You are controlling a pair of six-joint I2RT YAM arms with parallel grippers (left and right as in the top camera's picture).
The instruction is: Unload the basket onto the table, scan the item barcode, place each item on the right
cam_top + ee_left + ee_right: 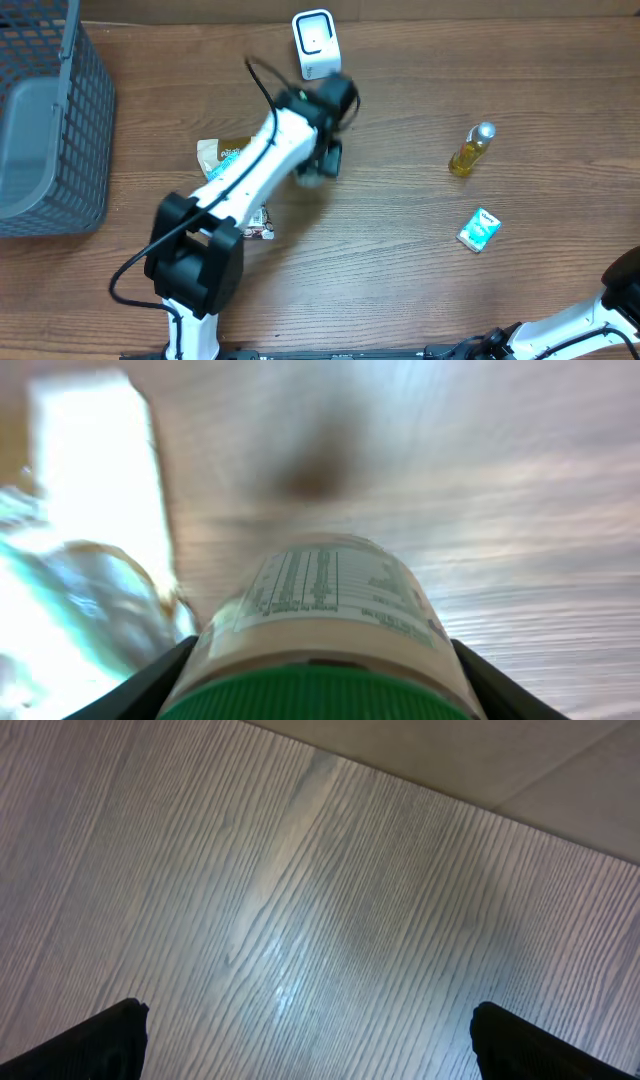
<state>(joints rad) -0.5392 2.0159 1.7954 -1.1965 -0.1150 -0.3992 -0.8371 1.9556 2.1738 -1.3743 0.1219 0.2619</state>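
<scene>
Green-capped jar (pixel 320 600), pinched by the left gripper (pixel 316 685), is in front of the scanner (pixel 315 42), over the middle of the table (pixel 420 70); right gripper (pixel 310 1040) spread over open wood.

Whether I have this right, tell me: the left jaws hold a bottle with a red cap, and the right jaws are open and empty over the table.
The cap is green, not red; the left wrist view shows it. The rest stands: the left jaws hold the bottle, and the right jaws are open and empty over the table.
</scene>
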